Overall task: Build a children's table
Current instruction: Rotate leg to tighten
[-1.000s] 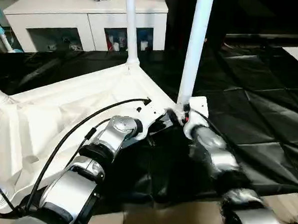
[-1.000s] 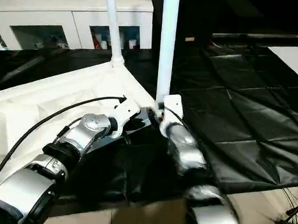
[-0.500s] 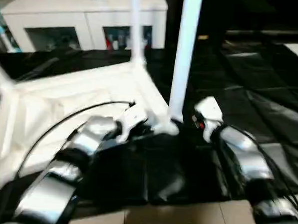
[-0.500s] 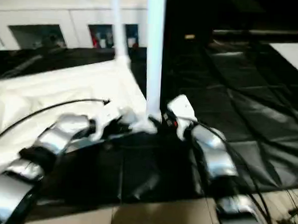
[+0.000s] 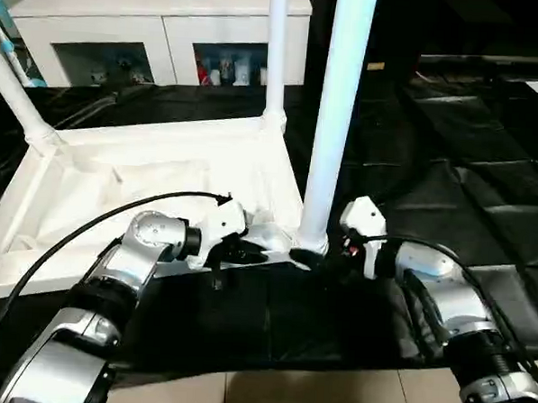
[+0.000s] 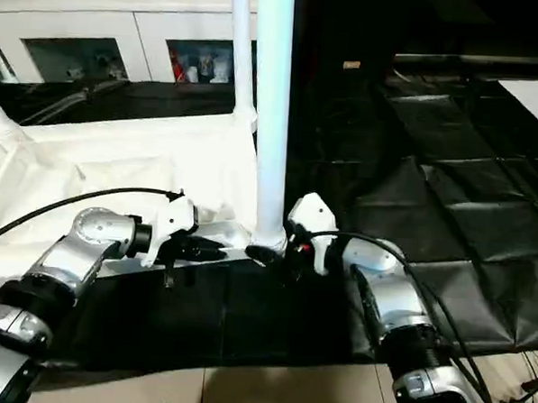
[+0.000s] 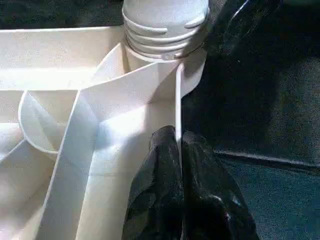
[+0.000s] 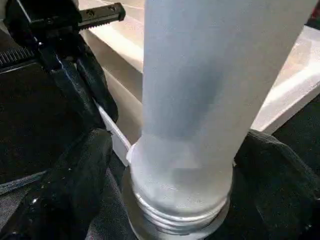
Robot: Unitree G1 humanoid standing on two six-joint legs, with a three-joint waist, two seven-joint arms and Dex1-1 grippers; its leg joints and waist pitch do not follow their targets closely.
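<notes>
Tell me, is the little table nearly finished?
Nearly, it seems. Done: three legs stand in the upside-down top. In hand: the left hand pinches the top's rim while the open right hand sits around the near leg at its base. Left: maybe a fourth leg, then flipping it upright.

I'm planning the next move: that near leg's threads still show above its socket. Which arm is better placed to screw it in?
The right. The right gripper straddles the near leg at its threaded base, fingers on both sides. The left gripper is pinched on the tabletop's edge wall, steadying it.
</notes>
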